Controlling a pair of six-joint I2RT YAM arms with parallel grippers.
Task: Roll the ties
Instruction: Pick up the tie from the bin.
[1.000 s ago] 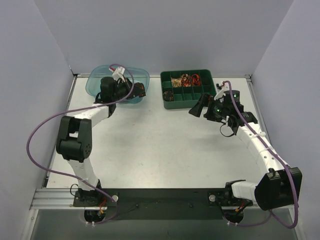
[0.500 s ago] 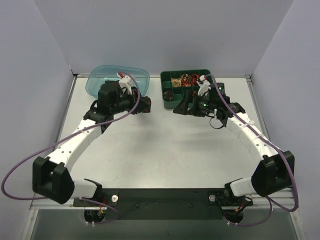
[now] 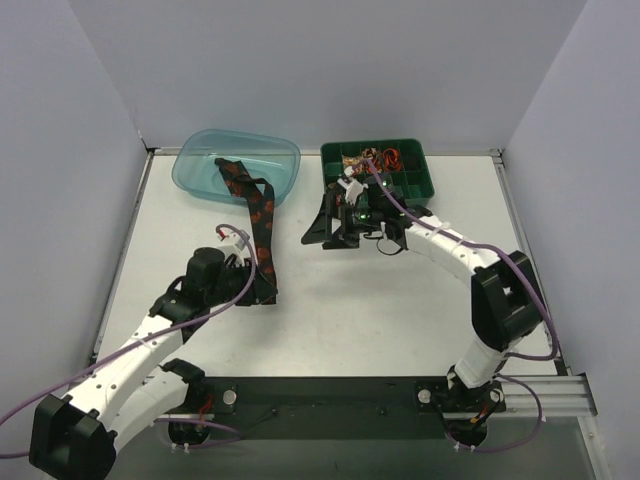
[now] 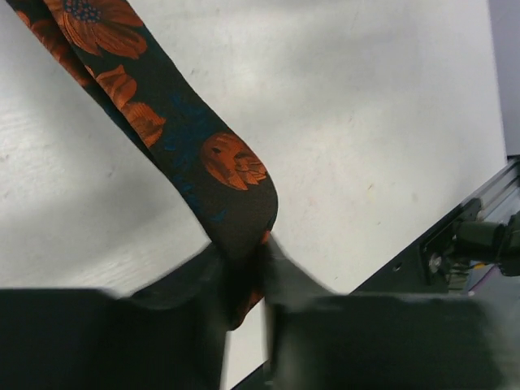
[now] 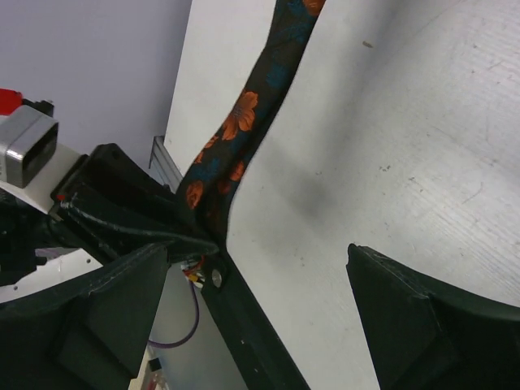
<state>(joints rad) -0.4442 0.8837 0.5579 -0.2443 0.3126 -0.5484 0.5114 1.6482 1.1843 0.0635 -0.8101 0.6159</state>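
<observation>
**Figure.** Two-arm workstation, seen from the overhead and wrist cameras. The long, narrow black fabric necktie (image 3: 262, 215) (image 4: 187, 130) (image 5: 244, 122), printed with orange-red flowers, lay with its far end inside the translucent blue plastic bowl (image 3: 290, 160) at the rear left of the white table (image 3: 380, 300). It passed over the bowl's near rim and ran toward the near edge, where its other end sat in the left gripper (image 3: 265, 290) (image 4: 244, 272). That claw was clamped on the fabric, which was pinched between the two dark fingers; the stretch just above them hung clear of the table and cast a shadow. The right gripper (image 3: 315, 220) (image 5: 258, 252) stood beside the necktie, apart from it. Its fingers were spread wide with nothing between them. The green plastic compartment tray (image 3: 415, 180) sat at the rear, right of the bowl, behind the right gripper. Several of its cells held small orange-red items, too small to identify.
</observation>
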